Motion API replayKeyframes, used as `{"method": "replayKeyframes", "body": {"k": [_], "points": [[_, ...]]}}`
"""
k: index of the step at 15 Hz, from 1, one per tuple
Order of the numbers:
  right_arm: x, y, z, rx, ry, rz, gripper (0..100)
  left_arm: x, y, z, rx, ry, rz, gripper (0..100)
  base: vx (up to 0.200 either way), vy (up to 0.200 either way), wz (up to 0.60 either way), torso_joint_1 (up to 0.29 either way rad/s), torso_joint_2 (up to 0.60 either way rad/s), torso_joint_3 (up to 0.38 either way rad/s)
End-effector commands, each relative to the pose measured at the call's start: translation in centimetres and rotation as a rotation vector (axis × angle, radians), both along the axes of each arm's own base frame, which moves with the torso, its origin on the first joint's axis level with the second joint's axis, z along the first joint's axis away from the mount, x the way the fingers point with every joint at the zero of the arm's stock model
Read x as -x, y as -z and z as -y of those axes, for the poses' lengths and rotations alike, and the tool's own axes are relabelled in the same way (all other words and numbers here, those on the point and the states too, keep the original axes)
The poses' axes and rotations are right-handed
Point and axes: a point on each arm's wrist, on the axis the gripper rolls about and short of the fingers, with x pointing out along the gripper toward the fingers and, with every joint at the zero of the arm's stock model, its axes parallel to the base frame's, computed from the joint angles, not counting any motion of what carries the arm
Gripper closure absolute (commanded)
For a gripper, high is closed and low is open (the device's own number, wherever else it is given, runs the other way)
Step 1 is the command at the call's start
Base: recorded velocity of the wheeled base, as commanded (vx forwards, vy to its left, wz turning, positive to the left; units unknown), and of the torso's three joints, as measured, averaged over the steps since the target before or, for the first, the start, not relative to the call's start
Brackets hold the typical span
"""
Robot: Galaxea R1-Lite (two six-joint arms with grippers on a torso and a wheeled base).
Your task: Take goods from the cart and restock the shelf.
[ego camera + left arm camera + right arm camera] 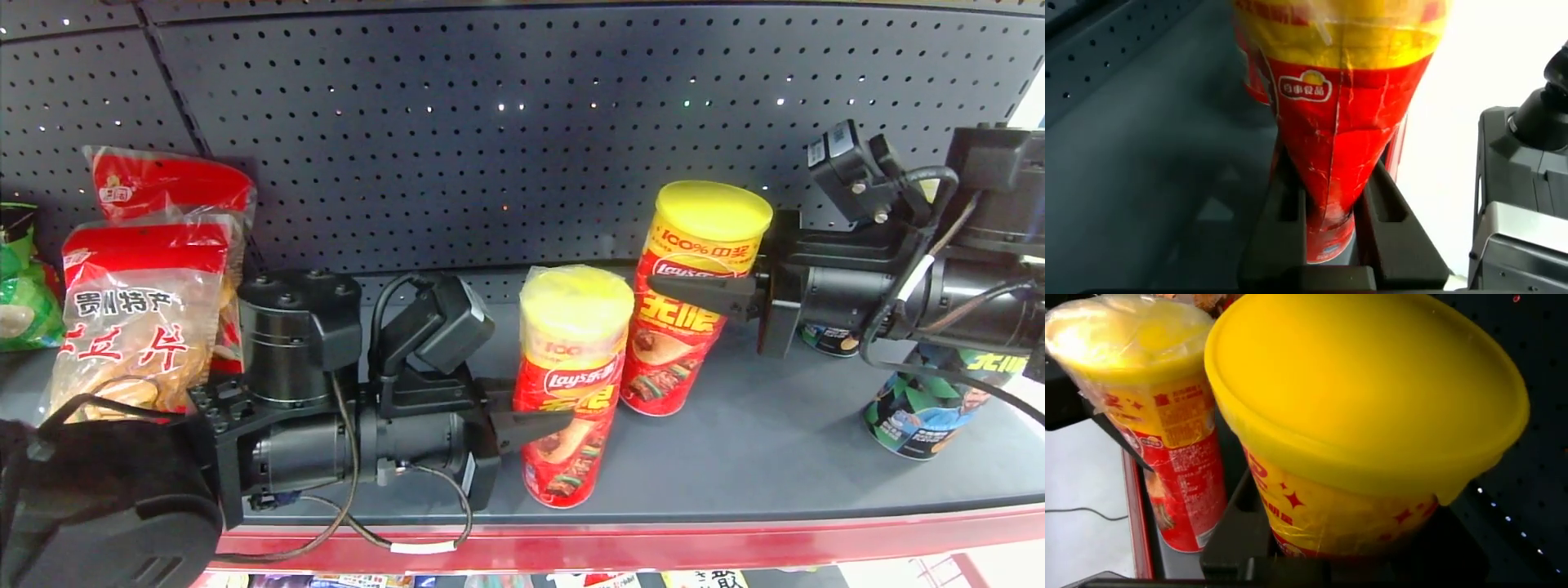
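The shelf (735, 457) is dark grey with a red front edge, and a perforated back panel (506, 122) stands behind it. On it stand 2 red chip cans with yellow lids, just beside each other in the middle.

The near chip can (571, 384) is wrapped in clear plastic and stands close to the front edge. The left tool (539, 404) comes in from the left and is closed on the lower half of this can. 1 finger lies across the can's near side. In the left wrist view the same can (1331, 163) sits between the 2 dark fingers (1282, 220) of the left tool (1331, 212), and both are pressed to its sides.

The far chip can (694, 294) stands farther back and a little to the right, with its top leaning slightly to the right. The right tool (690, 286) comes in from the right and grips it around the middle. In the right wrist view the wide yellow lid of the far chip can (1364, 416) is close to the camera, and the near chip can (1159, 416) is beside it.

At the right, under the right arm, stands a blue-green can (914, 425). At the left end stand 2 red snack bags (139, 318), one behind the other, and a green bag (20, 286) is at the far left.
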Motion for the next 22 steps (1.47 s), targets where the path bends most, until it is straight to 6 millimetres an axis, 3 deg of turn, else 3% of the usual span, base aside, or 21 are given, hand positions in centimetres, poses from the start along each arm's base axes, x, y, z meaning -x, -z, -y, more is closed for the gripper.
{"method": "replayKeyframes", "body": {"k": [1, 9, 10, 14, 17, 20, 21, 22], "points": [[-0.3, 0.3, -0.1, 0.001, -0.001, -0.012, 100, 0.0, 0.6, -0.2, -0.018, -0.005, -0.022, 100, 0.0, 0.0, 0.0, 0.0, 0.0, 0.0], [-0.3, 0.4, -0.2, -0.002, 0.002, -0.022, 100, -0.3, 0.6, -0.7, -0.02, -0.031, -0.024, 100, 0.0, 0.0, 0.0, 0.0, 0.0, 0.0], [-0.3, 0.4, -0.2, -0.002, 0.002, -0.022, 100, -0.3, 0.7, -0.7, -0.021, -0.031, -0.026, 0, 0.0, 0.0, 0.0, 0.0, 0.0, 0.0], [-0.3, 0.4, -0.2, -0.002, 0.0, -0.022, 100, -0.6, 0.9, -1.8, -0.028, -0.068, -0.035, 0, 0.0, 0.0, 0.0, 0.0, 0.0, 0.0], [-0.4, 0.7, -0.3, 0.003, -0.001, -0.034, 100, 1.0, 0.1, -2.8, -0.012, -0.057, -0.016, 0, 0.0, 0.0, 0.0, 0.0, 0.0, 0.0], [-0.8, 1.3, -0.6, 0.01, -0.004, -0.049, 100, 5.8, -1.4, -5.4, 0.034, -0.027, 0.033, 0, 0.0, 0.0, 0.0, 0.0, 0.0, 0.0], [-1.0, 1.3, -0.6, 0.009, -0.002, -0.047, 100, 7.2, -1.6, -6.9, 0.051, -0.053, 0.045, 0, 0.0, 0.0, 0.0, 0.0, 0.0, 0.0], [-1.3, 1.4, -0.7, 0.009, -0.001, -0.047, 100, 9.4, -1.9, -10.5, 0.089, -0.208, 0.064, 0, 0.0, 0.0, 0.0, 0.0, 0.0, 0.0]]}}
